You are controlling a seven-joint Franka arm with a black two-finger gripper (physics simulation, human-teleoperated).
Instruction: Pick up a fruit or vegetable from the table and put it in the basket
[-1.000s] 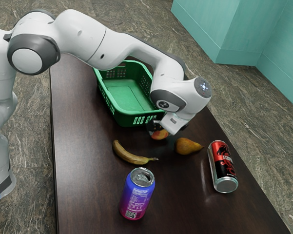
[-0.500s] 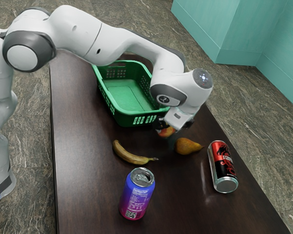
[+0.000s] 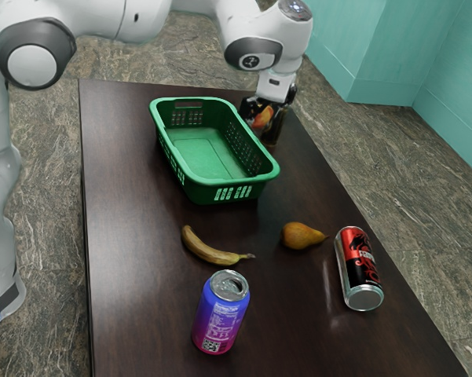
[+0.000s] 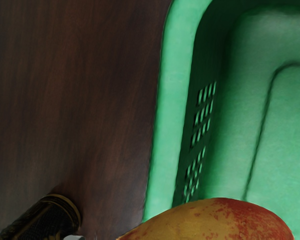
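My gripper (image 3: 261,123) is raised by the green basket's (image 3: 268,162) long side at the exterior view's right, shut on a red and yellow mango (image 3: 262,116). In the wrist view the mango (image 4: 224,220) lies at the lower edge, overlapping the basket (image 4: 172,100) at its rim and inner floor. The basket stands upright on the table, and its visible floor holds nothing. On the table lie a banana (image 3: 210,247) and a brown-orange pear (image 3: 301,236), apart from each other.
A dark container (image 3: 274,133) stands close behind the gripper; its gold-rimmed end (image 4: 65,207) shows in the wrist view. Nearer the exterior camera are an upright purple-blue can (image 3: 221,312) and a red-black can (image 3: 360,269) on the dark table (image 3: 133,236).
My gripper has carried the mango up from beside the pear, toward the basket's far part in the exterior view. The banana, pear, basket and the two nearer cans have stayed put.
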